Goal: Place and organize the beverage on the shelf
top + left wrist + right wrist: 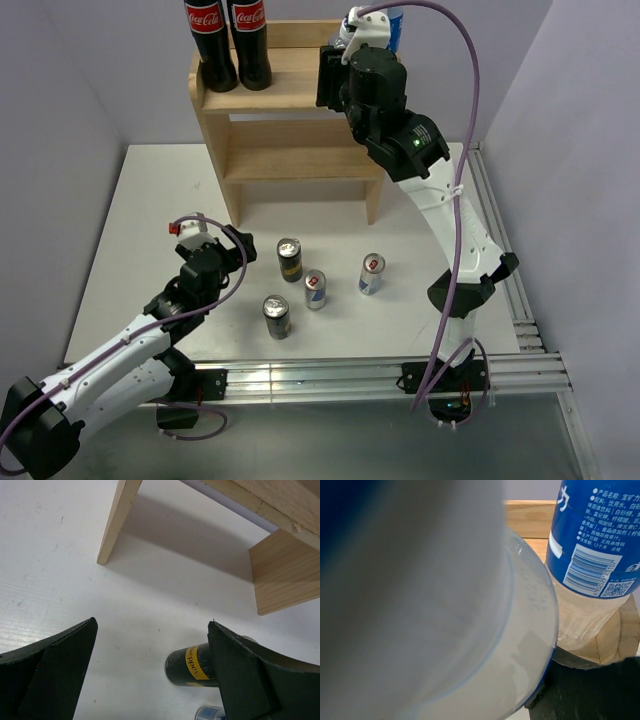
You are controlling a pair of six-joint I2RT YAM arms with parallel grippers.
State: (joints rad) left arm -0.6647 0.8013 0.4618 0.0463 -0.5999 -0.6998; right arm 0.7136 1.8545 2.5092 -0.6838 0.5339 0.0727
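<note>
On the top tier of the wooden shelf (290,95), my right gripper (335,75) is shut on a cloudy bottle (445,605) that fills its wrist view. A second bottle with a blue label (590,545) stands just beside it on the shelf; its blue top (393,25) shows behind the arm. On the table stand two dark cans (289,259) (276,316) and two blue-silver cans (315,289) (371,273). My left gripper (243,243) hangs open and empty left of them. In its wrist view the left gripper (152,624) has a dark can with a yellow label (192,666) by its right finger.
Two cola bottles (228,40) stand at the left end of the shelf's top tier. The shelf's side panels (117,525) (285,575) rest on the white table ahead of the left gripper. A metal rail (350,378) runs along the near edge.
</note>
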